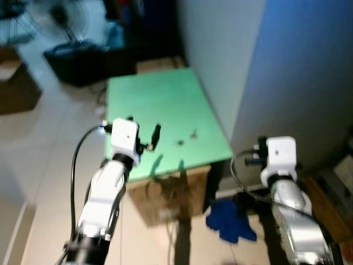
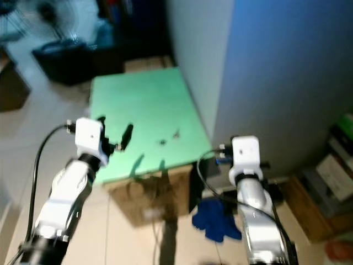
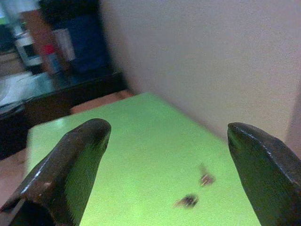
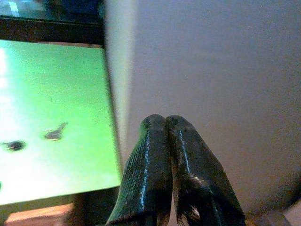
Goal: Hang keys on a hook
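Two small dark objects, seemingly the keys [image 1: 180, 142], lie close together on the green tabletop [image 1: 154, 94], toward its near right part. They are blurred and too small to make out in detail. In the left wrist view the keys [image 3: 188, 201] lie ahead of the fingers and lower down. My left gripper [image 1: 144, 128] hovers open over the table's near left part, nothing between its fingers. My right gripper [image 4: 165, 122] is shut and empty. It is off the table's right edge, facing the grey wall [image 4: 211, 70], with the keys [image 4: 55, 133] off to its side.
The green top rests on a cardboard box [image 1: 171, 193]. A blue cloth [image 1: 229, 221] lies on the floor by the box. A wall stands to the right. Far left are a black bin [image 1: 83, 61], a fan [image 1: 60, 16] and a brown box [image 1: 16, 88].
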{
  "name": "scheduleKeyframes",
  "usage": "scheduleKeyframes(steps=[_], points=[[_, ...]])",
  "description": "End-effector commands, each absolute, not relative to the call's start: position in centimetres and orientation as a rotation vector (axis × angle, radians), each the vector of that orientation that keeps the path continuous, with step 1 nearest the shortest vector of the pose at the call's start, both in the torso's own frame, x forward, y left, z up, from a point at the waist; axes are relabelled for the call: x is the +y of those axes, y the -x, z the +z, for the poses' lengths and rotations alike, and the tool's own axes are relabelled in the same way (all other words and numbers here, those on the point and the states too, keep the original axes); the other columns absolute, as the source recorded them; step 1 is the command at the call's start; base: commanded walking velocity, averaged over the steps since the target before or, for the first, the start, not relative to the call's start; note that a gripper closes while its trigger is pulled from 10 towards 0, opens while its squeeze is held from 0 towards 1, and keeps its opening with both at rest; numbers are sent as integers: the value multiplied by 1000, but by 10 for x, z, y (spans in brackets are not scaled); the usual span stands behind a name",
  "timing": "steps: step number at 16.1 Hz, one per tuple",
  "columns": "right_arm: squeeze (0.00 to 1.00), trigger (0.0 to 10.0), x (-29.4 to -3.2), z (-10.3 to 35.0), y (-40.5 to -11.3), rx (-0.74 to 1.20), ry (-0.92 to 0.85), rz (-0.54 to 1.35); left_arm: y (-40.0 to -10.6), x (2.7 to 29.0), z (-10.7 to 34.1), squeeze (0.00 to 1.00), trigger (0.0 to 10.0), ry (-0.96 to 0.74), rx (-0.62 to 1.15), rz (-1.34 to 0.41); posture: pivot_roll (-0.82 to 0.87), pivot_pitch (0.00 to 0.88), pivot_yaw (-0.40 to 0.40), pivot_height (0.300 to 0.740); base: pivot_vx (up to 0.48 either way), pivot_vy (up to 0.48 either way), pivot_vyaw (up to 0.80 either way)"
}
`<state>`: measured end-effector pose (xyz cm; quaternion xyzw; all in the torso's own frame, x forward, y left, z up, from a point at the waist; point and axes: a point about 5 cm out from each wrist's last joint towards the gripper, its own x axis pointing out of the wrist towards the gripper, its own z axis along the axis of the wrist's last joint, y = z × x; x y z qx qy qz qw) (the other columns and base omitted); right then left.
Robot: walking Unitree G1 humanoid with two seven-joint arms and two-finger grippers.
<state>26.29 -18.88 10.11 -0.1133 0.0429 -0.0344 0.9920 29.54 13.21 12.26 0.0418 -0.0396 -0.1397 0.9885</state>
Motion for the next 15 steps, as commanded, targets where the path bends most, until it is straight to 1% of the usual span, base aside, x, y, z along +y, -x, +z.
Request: scheduleKeyframes(steps=[1,5,6,10,12,15], points=[[0,10000,-196,104,-262,80,233,-86,-296,126,124,0,10000,-82,-86,-298,-157,32,87,740,416,0,0],[0,10000,-193,105,-265,82,251,-33,-298,125,122,0,10000,-67,-75,-281,-157,29,77,740,412,0,0],[0,10000,-189,106,-268,80,266,-6,-299,129,122,0,10000,-67,-75,-271,-150,28,68,740,412,0,0],[0,10000,-183,102,-268,88,295,43,-291,134,116,0,10000,-72,-60,-244,-136,26,46,740,410,0,722],[0,10000,-184,98,-268,114,279,34,-287,136,112,0,10000,-74,-49,-234,-130,23,38,740,390,0,0],[0,10000,-178,98,-269,108,264,102,-283,142,108,0,10000,-80,-27,-199,-113,20,23,740,0,0,0]])
